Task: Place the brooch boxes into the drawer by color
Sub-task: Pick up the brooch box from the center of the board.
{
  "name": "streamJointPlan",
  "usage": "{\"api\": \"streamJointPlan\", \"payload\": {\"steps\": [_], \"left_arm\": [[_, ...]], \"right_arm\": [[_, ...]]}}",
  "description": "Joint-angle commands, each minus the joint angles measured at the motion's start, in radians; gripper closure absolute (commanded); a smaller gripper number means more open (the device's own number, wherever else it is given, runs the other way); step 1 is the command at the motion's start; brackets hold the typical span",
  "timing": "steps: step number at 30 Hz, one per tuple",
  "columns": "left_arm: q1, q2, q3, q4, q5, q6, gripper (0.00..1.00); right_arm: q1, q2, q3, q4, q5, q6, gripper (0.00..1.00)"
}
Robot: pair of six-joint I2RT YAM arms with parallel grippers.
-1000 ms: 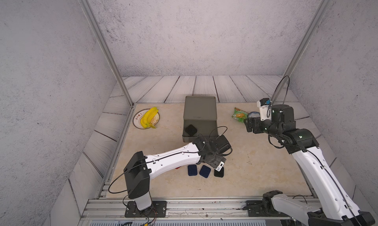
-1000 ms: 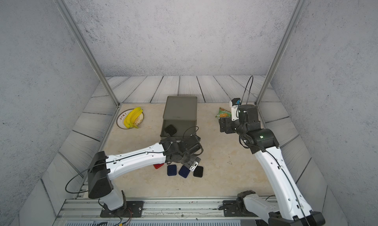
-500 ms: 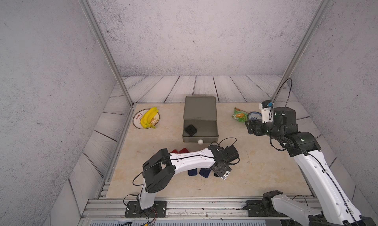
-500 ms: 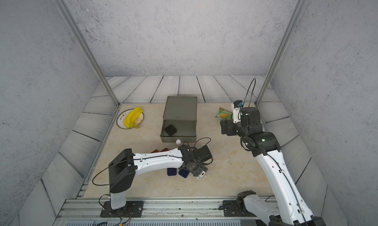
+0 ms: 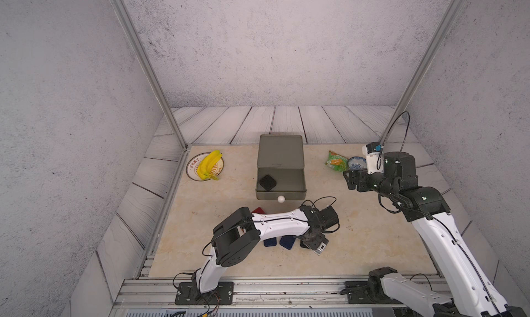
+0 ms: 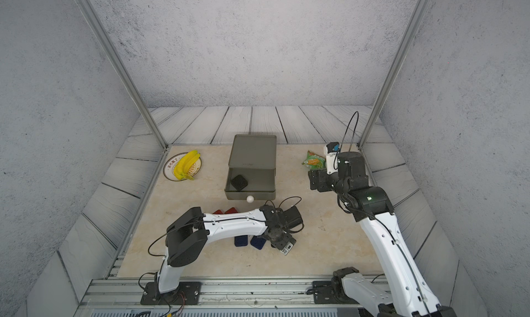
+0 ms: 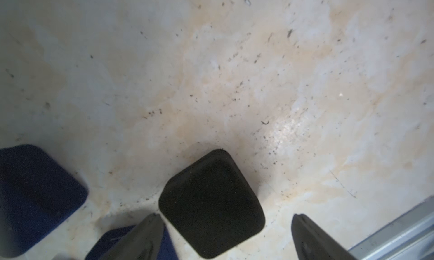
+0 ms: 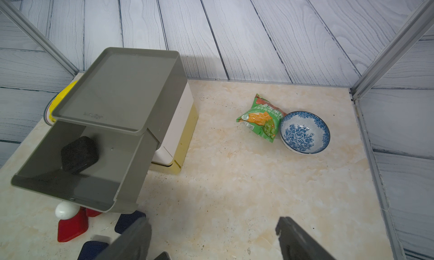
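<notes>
The drawer point(image 5: 280, 153) point(image 6: 252, 152) point(image 8: 122, 89) stands mid-table, its grey top tier pulled out with one black brooch box point(image 5: 268, 182) point(image 6: 239, 182) point(image 8: 78, 154) inside. In front lie two navy brooch boxes point(image 5: 270, 242) point(image 5: 287, 242) and red ones point(image 6: 231, 210) point(image 8: 72, 226), partly under my left arm. My left gripper point(image 7: 225, 226) point(image 5: 311, 241) points down, open, its fingers on either side of a second black box point(image 7: 211, 204) on the table without touching it. My right gripper point(image 8: 213, 226) point(image 5: 351, 180) hovers open and empty to the right of the drawer.
A plate of bananas point(image 5: 205, 166) sits at the back left. A green snack packet point(image 5: 335, 160) point(image 8: 263, 117) and a blue-patterned bowl point(image 5: 356, 163) point(image 8: 304, 131) lie at the back right. A metal rail point(image 5: 258, 289) borders the front, with frame posts at the back corners.
My left arm has folded its elbow in and the gripper has come down over the black box at the front. The right gripper has shifted slightly lower.
</notes>
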Motion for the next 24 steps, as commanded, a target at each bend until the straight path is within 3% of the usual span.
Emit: {"api": "streamJointPlan", "payload": {"steps": [1,24], "left_arm": [[0.003,0.024,0.025,-0.013,-0.001,0.012,0.07],[0.006,0.087,0.049,-0.041,-0.007,0.014,0.17]], "right_arm": [[-0.005,-0.014,-0.011,0.015,-0.014,-0.012,0.11],[-0.004,-0.004,-0.024,0.024,-0.022,-0.018,0.11]]}}
